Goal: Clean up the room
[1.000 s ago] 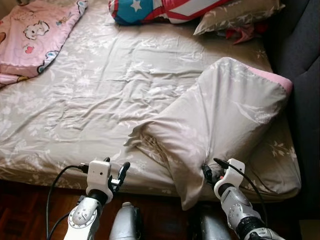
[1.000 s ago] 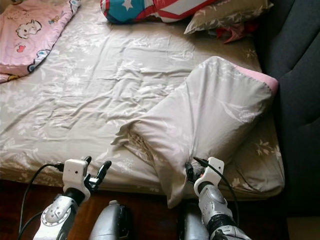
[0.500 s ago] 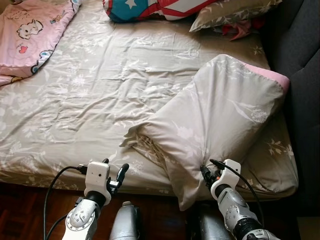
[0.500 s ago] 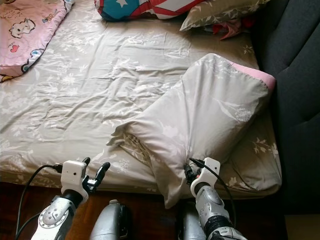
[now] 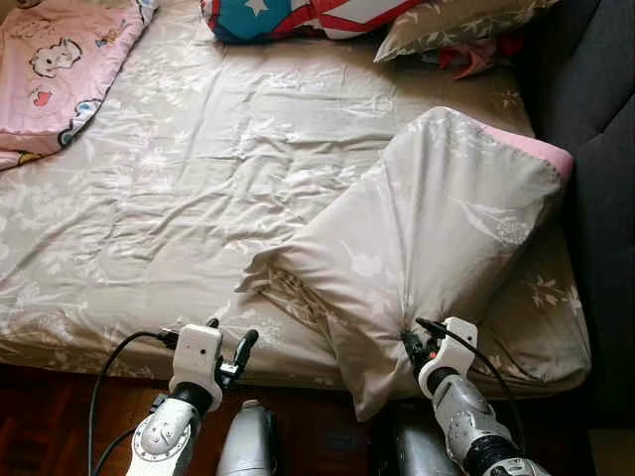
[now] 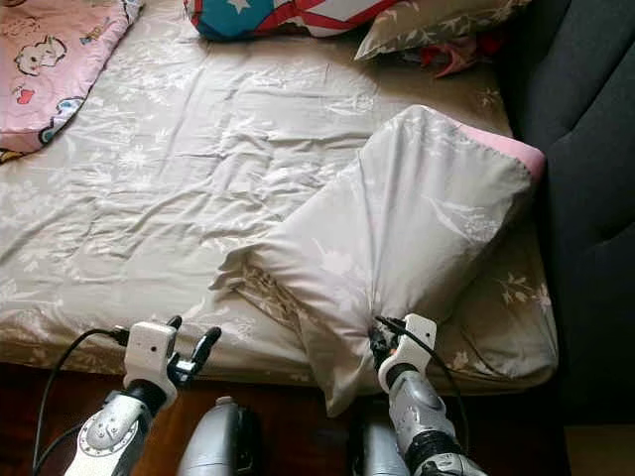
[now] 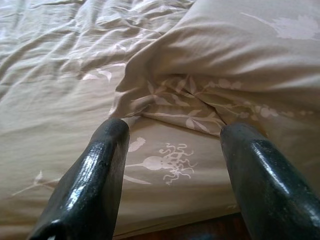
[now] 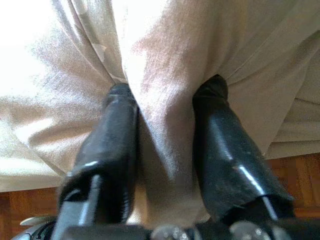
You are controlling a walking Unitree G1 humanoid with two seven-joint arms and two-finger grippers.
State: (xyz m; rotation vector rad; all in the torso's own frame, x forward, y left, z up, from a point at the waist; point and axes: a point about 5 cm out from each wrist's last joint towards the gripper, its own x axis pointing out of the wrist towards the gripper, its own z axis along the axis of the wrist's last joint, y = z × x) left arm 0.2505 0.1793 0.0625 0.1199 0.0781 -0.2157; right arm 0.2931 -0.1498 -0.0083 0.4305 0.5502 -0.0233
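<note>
Head camera first: the robot is standing at the long side of a bed (image 5: pixel 149 228) covered in a wrinkled beige floral sheet. A big beige floral pillow with a pink end (image 5: pixel 437 238) is lying diagonally on the right side of it, its loose lower corner drooping over the mattress edge. The right gripper (image 5: pixel 410 346) is biting into that hanging corner, which looks like the handle it's using to drag or lift the pillow, probably toward the far side of the bed where a star-and-stripes cushion (image 5: pixel 298 15) and another beige floral pillow (image 5: pixel 456 25) are sitting. A pink cartoon blanket (image 5: pixel 55 69) is bunched at the far left corner. The left gripper (image 5: pixel 230 349) is hovering just off the mattress edge, holding nothing.

Left wrist view: its two black fingers (image 7: pixel 90 185) are standing wide apart, aimed at the sheet and the pillow's crumpled near corner, so I'm guessing it's waiting to help.

Right wrist view: both fingers (image 8: pixel 117 145) are pinching a fold of the pillow fabric tight between them, wooden floor (image 8: pixel 20 210) peeking underneath.
</note>
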